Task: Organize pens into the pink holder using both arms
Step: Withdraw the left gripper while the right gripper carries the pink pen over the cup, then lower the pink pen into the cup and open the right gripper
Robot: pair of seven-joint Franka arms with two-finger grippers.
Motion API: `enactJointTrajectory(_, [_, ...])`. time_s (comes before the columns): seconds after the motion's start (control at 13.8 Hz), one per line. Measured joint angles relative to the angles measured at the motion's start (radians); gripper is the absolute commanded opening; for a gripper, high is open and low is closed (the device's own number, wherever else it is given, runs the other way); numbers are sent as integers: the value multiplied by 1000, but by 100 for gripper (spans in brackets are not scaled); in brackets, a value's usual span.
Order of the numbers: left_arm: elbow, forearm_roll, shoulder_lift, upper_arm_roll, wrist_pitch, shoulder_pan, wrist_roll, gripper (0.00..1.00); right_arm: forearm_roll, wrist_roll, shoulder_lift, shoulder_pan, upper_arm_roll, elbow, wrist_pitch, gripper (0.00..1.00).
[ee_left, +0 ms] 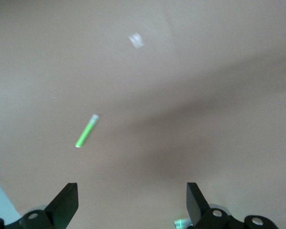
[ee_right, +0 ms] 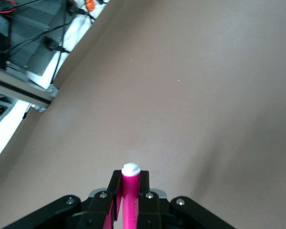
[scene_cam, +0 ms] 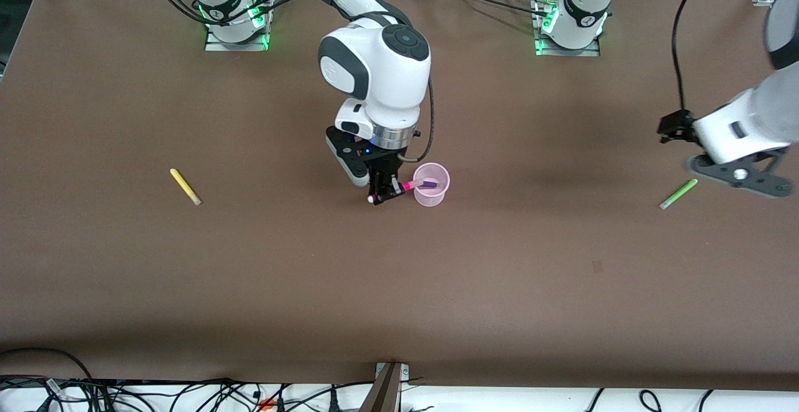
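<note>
Magenta pen (scene_cam: 411,185) clamped in right gripper (scene_cam: 387,192) tips toward pink holder (scene_cam: 431,185), purple pen (scene_cam: 429,183) inside. Release likely follows. Left gripper (ee_left: 131,202), jaws open, hovers over green pen (scene_cam: 678,194); yellow pen (scene_cam: 185,186) lies at holder's nine o'clock.

Bright, even light from above in front view. Soft dark shadows on brown table (scene_cam: 249,274) under arms. Left gripper (scene_cam: 743,175) blurry at edge. Green pen (ee_left: 87,130) fuzzy in left wrist view. Both wrist views pale, washed out.
</note>
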Motion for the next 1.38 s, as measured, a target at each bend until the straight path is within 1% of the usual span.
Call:
enactJointTrajectory(0.07, [-2,-19,-23,44,17,-15,-32,100,-15,0,12,7,-1,0,20,0])
enactJointTrajectory(0.15, [-14,-68,-50,119,29,-56,-71,100,-27,0,24,13,-2,0,45,0])
enactJointTrajectory(0.22, [-48,-121,-83,229,54,-127,-100,100,-35,2,35,20,-4,0,77,0])
enactJointTrajectory(0.29, [-111,-151,-127,333,119,-202,-111,100,-39,3,43,25,-9,1,107,0])
enactJointTrajectory(0.36, [-191,-162,-175,395,213,-249,-118,100,-40,3,49,28,-15,1,133,0])
enactJointTrajectory(0.44, [-275,-166,-225,421,298,-270,-124,100,-42,3,54,29,-21,1,152,0])
enactJointTrajectory(0.51, [-343,-167,-267,427,344,-276,-128,100,-53,2,61,31,-23,2,160,0])
enactJointTrajectory(0.58, [-388,-167,-297,428,359,-278,-131,100,-79,2,71,36,-23,2,162,0])
enactJointTrajectory(0.65, [-410,-167,-313,428,363,-279,-134,100,-113,2,83,45,-23,2,163,0])
enactJointTrajectory(0.95, [-408,-167,-313,427,323,-297,-140,100,-192,4,111,89,-32,2,153,0])
enactJointTrajectory(1.09, [-398,-170,-311,426,302,-308,-143,100,-230,4,111,130,-54,3,100,0])
enactJointTrajectory(1.24, [-395,-170,-311,426,291,-308,-144,100,-240,4,111,169,-79,3,48,0])
enactJointTrajectory(1.38, [-395,-170,-311,427,274,-308,-144,100,-241,4,111,185,-90,3,37,0])
